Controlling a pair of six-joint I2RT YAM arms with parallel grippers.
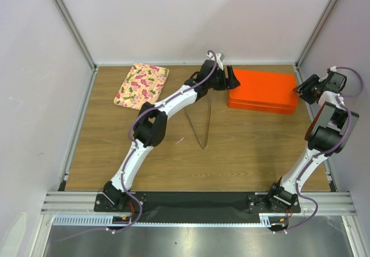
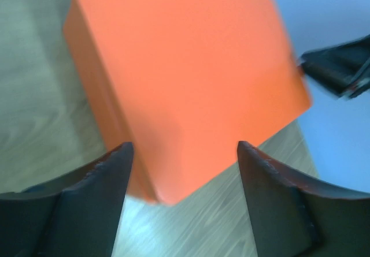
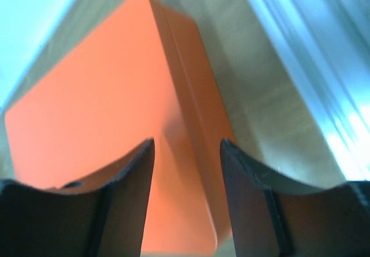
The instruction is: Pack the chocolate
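Left claw (image 1: 234,79) spread wide, empty, hanging at left end of orange box (image 1: 263,89); touching or not, can't tell tbh. Right claw (image 1: 302,89) also spread, nothing gripped, at box's right end. Box lid shut, box flat on desk (image 1: 243,153). Chocolate not visible in any view, so can't place it relative to either claw. Floral tray (image 1: 141,85) far left.

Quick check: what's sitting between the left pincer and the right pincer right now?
The closed orange box. In the top view the left pincer is at its left end and the right pincer at its right end.
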